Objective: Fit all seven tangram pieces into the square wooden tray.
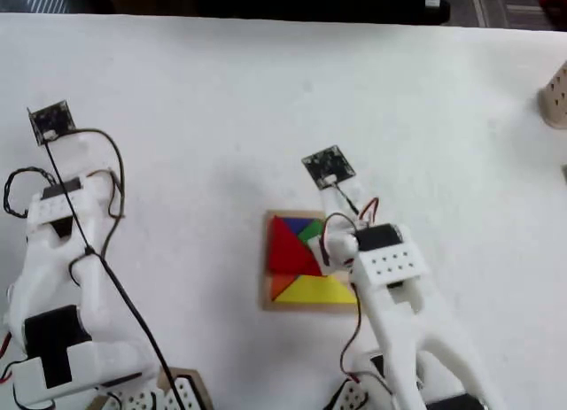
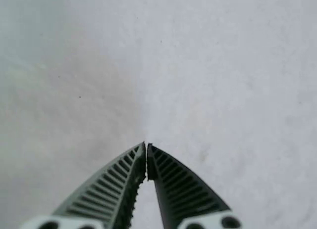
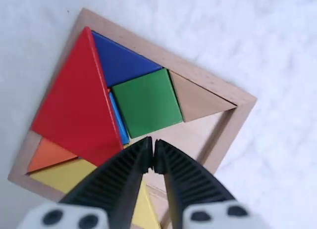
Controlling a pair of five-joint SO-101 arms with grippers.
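Right gripper clenched on nothing above the square wooden tray; left gripper clenched over bare table.

From the high view, the tray lies just toward 6 o'clock of the table's middle. In it, the red triangle fills 10 o'clock and the yellow triangle runs along 6 o'clock. Bare floor shows beside the tan triangle. The blue sliver against the green square may be an unseated piece. Pieces look light, stiff and smooth-painted, so likely slippery: pinch across two straight edges.
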